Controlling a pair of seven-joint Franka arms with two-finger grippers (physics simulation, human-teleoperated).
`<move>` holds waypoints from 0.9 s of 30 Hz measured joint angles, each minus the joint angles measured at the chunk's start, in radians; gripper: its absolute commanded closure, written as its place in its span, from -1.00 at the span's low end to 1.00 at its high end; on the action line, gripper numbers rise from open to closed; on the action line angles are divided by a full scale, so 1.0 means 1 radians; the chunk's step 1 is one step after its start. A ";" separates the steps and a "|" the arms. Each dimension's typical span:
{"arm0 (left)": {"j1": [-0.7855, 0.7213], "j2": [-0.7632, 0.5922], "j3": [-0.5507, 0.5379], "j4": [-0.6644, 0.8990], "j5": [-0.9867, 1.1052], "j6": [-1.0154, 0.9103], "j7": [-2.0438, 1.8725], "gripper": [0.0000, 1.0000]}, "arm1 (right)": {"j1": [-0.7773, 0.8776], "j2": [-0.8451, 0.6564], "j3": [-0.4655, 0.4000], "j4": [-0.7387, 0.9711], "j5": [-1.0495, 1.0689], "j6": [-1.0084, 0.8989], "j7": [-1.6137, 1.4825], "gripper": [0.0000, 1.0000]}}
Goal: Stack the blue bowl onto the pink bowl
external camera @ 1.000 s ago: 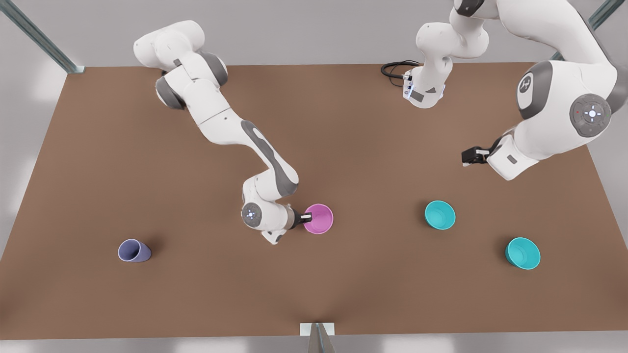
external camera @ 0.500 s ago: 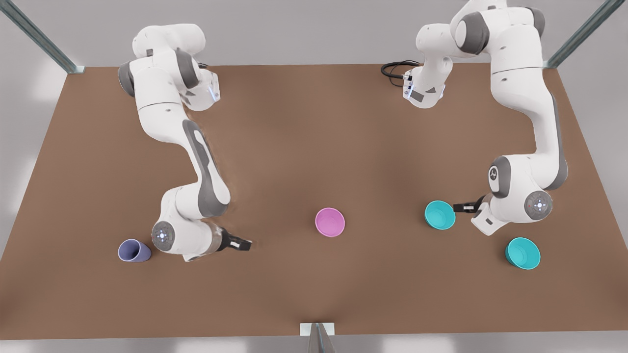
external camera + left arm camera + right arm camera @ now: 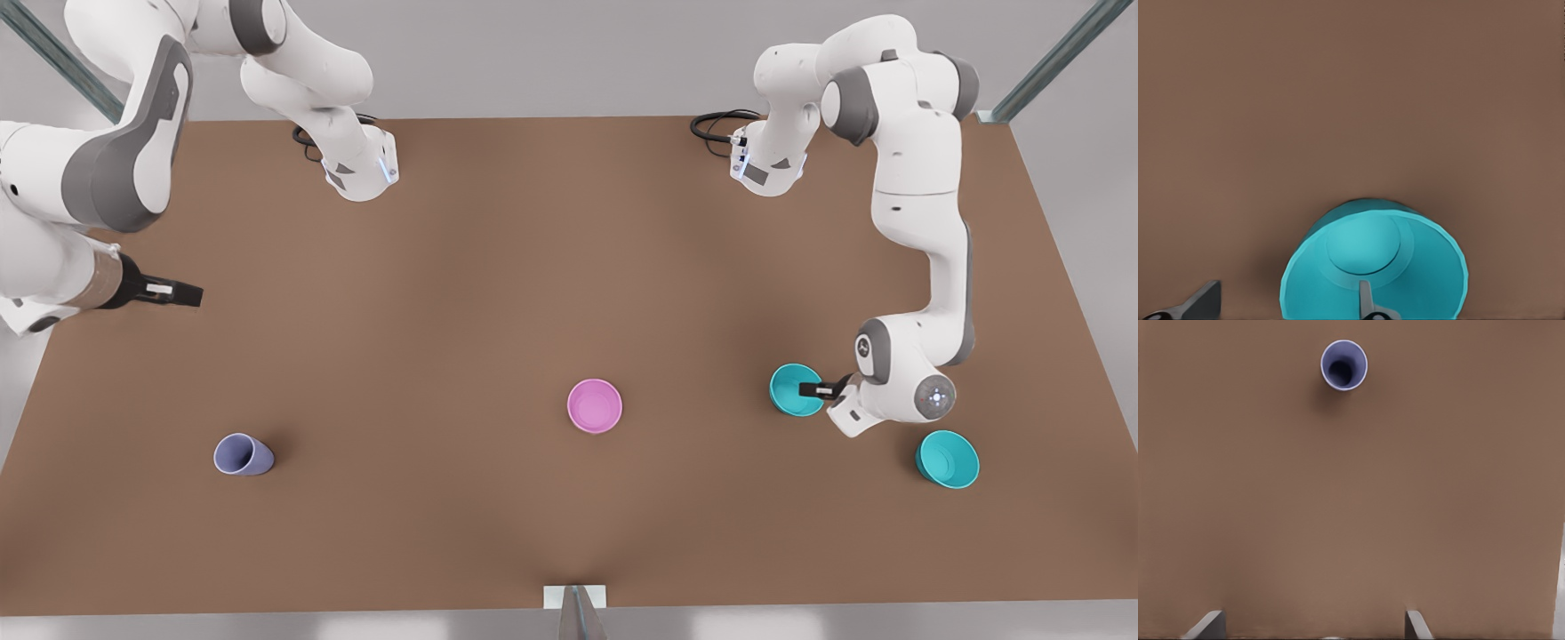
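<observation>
My left gripper (image 3: 813,389) straddles the blue bowl (image 3: 794,389)'s rim on the side away from the pink bowl (image 3: 595,405), fingers apart, 1 inside, 1 outside. My right gripper (image 3: 178,293) waits open, far across the surface (image 3: 551,267), well back from the lavender cup (image 3: 1344,365).
</observation>
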 measured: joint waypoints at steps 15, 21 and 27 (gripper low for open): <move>-0.002 -0.011 -0.003 -0.001 -0.002 -0.019 0.086 0.57 | -0.014 -0.019 0.022 -0.026 -0.010 -0.009 -0.175 -1.00; -0.071 0.001 -0.102 0.189 -0.059 -0.058 0.032 0.57 | -0.013 -0.019 0.021 -0.036 -0.010 -0.009 -0.213 -1.00; -0.301 0.109 -0.143 0.460 -0.098 -0.125 -0.144 0.57 | -0.014 -0.032 0.021 -0.063 -0.010 -0.002 -0.241 -1.00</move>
